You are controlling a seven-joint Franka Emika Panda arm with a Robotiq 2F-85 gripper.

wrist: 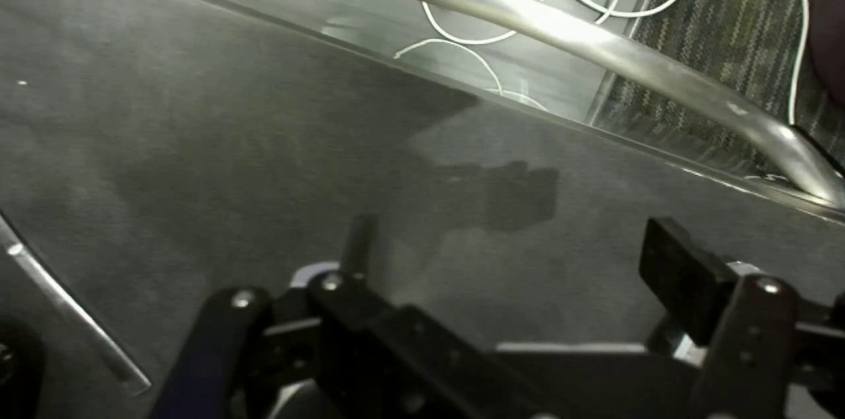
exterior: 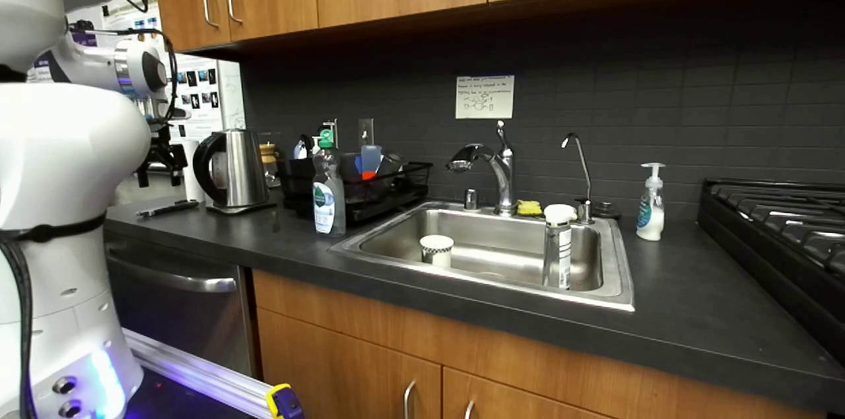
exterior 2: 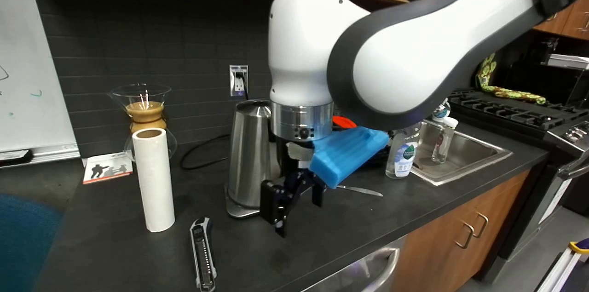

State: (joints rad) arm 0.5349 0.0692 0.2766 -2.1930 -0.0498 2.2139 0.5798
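My gripper (exterior 2: 299, 214) hangs open over the dark countertop (exterior 2: 340, 227), pointing down, with nothing between its fingers. In the wrist view the gripper (wrist: 511, 251) has its pads wide apart, and its shadow falls on bare counter beyond them. Nearest to it is a steel kettle (exterior 2: 248, 158), standing just behind in an exterior view. A knife (exterior 2: 361, 190) lies flat on the far side; a thin metal strip (wrist: 72, 310) at the wrist view's left edge looks like its blade. A grey box cutter (exterior 2: 203, 255) and an upright white paper roll (exterior 2: 154, 179) are on the near side.
A glass coffee maker (exterior 2: 146, 112) stands by the wall. Beyond the kettle come a black dish rack (exterior: 389, 191), a dish soap bottle (exterior: 327, 194) and a sink (exterior: 370, 244) holding a cup (exterior: 437, 251) and a white-capped bottle (exterior: 558, 254). A dishwasher handle (wrist: 561, 26) juts past the counter edge.
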